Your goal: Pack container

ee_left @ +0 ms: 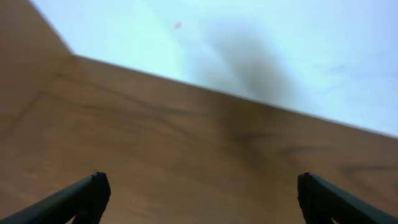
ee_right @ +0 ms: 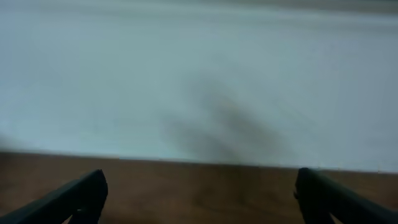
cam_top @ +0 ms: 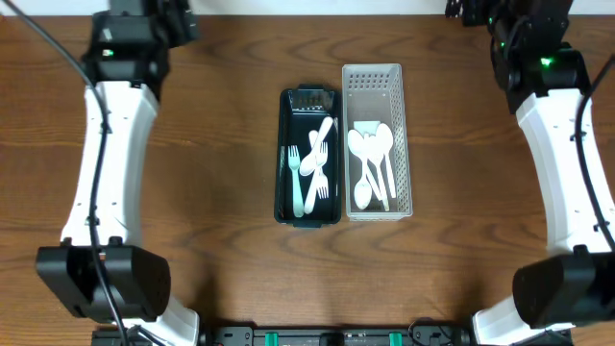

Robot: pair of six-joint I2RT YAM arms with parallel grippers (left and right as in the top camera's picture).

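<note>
A dark green container [cam_top: 285, 154] sits at the table's middle in the overhead view and holds a pale green fork [cam_top: 296, 183] and white plastic cutlery [cam_top: 320, 159]. Beside it on the right stands a white perforated basket [cam_top: 404, 125] with several white spoons [cam_top: 370, 159]. Both arms are drawn back to the table's far corners. My left gripper [ee_left: 199, 196] is open and empty over bare wood near the far edge. My right gripper [ee_right: 199, 193] is open and empty, facing the wall.
The brown wooden table [cam_top: 211, 115] meets a pale wall at its far edge, seen in both wrist views [ee_left: 249, 37]. The arm bases stand at the near left [cam_top: 101, 284] and near right [cam_top: 562, 288].
</note>
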